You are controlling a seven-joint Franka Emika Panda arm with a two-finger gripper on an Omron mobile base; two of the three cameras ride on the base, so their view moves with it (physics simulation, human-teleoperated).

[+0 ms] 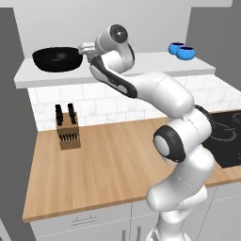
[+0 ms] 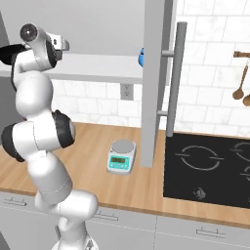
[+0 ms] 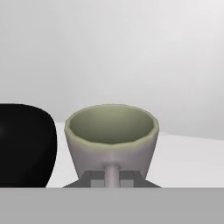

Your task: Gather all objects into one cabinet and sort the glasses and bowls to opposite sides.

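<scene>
The grey-beige cup [image 3: 111, 133] stands upright on the cabinet's white floor board [image 1: 146, 66], and my gripper [image 3: 112, 174] is around its near-side handle. One fingertip [image 3: 112, 173] lies on each side of the handle. Just left of the cup is the wide black bowl [image 3: 24, 144], close by, though I cannot tell if they touch. In the left base view my gripper [image 1: 86, 47] is at the right rim of the black bowl [image 1: 56, 59]. Two small blue bowls [image 1: 181, 50] sit together at the board's right end.
A wooden knife block [image 1: 68, 128] stands on the wooden counter [image 1: 108, 164] below the cabinet. A kitchen scale [image 2: 121, 156] sits beside the open cabinet door [image 2: 154, 83] with its long handle [image 2: 176, 78]. A black cooktop [image 2: 210, 166] lies to the right.
</scene>
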